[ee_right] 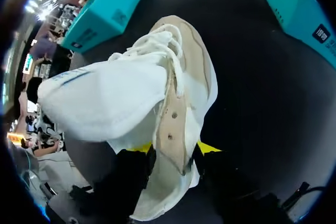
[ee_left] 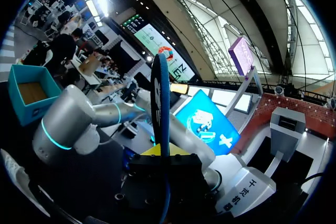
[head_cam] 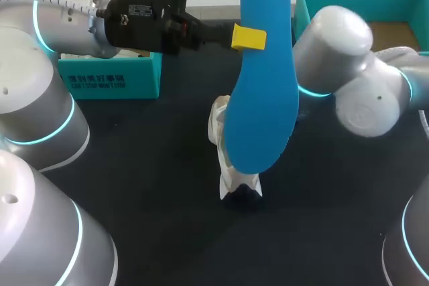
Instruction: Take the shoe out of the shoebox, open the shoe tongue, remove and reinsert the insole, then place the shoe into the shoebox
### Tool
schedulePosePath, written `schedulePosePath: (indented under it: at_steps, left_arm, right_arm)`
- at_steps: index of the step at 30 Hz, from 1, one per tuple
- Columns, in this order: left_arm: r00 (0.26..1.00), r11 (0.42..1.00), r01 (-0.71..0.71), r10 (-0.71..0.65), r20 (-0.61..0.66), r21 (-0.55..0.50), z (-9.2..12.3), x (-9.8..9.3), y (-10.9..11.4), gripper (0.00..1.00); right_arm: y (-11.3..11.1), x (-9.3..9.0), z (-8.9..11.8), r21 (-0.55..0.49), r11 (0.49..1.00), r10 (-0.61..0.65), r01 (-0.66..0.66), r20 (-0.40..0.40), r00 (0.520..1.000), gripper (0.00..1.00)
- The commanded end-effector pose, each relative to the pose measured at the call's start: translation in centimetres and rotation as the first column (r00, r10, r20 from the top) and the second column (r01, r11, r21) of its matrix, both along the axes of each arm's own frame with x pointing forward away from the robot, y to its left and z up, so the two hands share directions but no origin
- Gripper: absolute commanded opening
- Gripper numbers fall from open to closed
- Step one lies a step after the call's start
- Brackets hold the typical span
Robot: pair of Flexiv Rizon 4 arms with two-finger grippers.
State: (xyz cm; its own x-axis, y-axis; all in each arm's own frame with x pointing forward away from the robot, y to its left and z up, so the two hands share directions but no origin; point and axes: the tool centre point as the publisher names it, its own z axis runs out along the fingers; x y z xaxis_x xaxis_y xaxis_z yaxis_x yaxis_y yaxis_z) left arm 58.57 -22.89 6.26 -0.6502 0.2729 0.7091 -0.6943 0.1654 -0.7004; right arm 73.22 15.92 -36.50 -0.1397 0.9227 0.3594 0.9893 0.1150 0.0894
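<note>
The dark tabletop (head_cam: 134, 185) takes up most of the scene, with the left arm (head_cam: 47, 25) coming in from one side and the right arm (head_cam: 348, 65) from the other. At the far right corner stands the open teal shoebox (head_cam: 355, 5), and a second teal box (head_cam: 110, 78) sits at the far left, under the left arm. From overhead, the blue insole (head_cam: 261, 85) is held upright in the air, broad face to the camera, and it covers most of the white shoe (head_cam: 234, 179) below it. The right pincer cannot be seen from there at all. The right wrist view fills that in: the right pincer (ee_right: 173, 150) is clenched on the shoe's side wall, a yellow tip on either side, and the laces and tongue bunch just ahead of the fingers. The left wrist view shows the insole edge-on, a thin dark blade rising straight out of the left pincer (ee_left: 160, 153), which grips its lower part. Overhead, only one yellow tip (head_cam: 249, 37) of that pincer shows, pressed on the insole's near face. The shoe is out of the shoebox, near the tabletop's middle, and the insole is above it.
</note>
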Motion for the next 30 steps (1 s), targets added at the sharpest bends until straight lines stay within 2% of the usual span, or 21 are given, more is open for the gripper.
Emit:
schedulePosePath:
  at_steps: [1, 2, 3, 6, 7, 22, 26, 27, 29, 30]
  left_arm:
    - [1.0, 1.0, 0.0, 0.0, 0.001, 0.0, -0.1, 0.0, -0.1, 0.0]
    - [1.0, 1.0, 0.0, 0.0, 0.001, 0.0, -0.1, 0.0, -0.1, 0.0]
    - [1.0, 1.0, 0.0, 0.0, 0.001, 0.0, -0.1, 0.0, -0.1, 0.0]
    - [1.0, 1.0, 0.0, 0.0, 0.001, 0.0, -0.1, 0.0, -0.1, 0.0]
    - [1.0, 1.0, 0.0, 0.0, 0.001, 0.0, -0.1, 0.0, -0.1, 0.0]
    - [1.0, 1.0, 0.0, 0.0, 0.001, 0.0, -0.1, 0.0, -0.1, 0.0]
    - [1.0, 1.0, 0.0, 0.0, 0.001, 0.0, -0.1, 0.0, -0.1, 0.0]
    - [1.0, 1.0, 0.0, 0.0, 0.001, 0.0, -0.1, 0.0, -0.1, 0.0]
    - [1.0, 1.0, 0.0, 0.0, 0.001, 0.0, -0.1, 0.0, -0.1, 0.0]
    - [1.0, 1.0, 0.0, 0.0, 0.001, 0.0, -0.1, 0.0, -0.1, 0.0]
  right_arm:
    - [-1.6, -0.8, 2.7, 0.074, 0.997, 0.024, -0.025, 0.003, 1.0, 1.0]
    - [-1.6, -0.9, 3.5, 0.105, 0.994, 0.021, -0.022, 0.012, 1.0, 1.0]
    - [-1.7, -1.0, 4.1, 0.117, 0.993, 0.028, -0.025, -0.025, 0.999, 1.0]
    - [-2.1, -1.3, 5.7, 0.178, 0.984, 0.044, -0.031, -0.068, 0.997, 1.0]
    - [-2.2, -1.4, 6.3, 0.19, 0.981, 0.042, -0.033, -0.046, 0.998, 1.0]
    - [-2.2, -1.4, 6.3, 0.19, 0.981, 0.042, -0.033, -0.046, 0.998, 1.0]
    - [-2.1, -1.5, 8.8, 0.303, 0.953, -0.022, 0.015, 0.019, 1.0, 1.0]
    - [-2.3, -1.5, 9.4, 0.338, 0.941, -0.026, 0.022, 0.007, 1.0, 1.0]
    - [-2.9, -1.8, 10.6, 0.397, 0.917, -0.063, 0.027, 0.078, 0.995, 1.0]
    - [-3.2, -1.9, 11.4, 0.43, 0.903, -0.06, 0.024, 0.07, 0.996, 1.0]
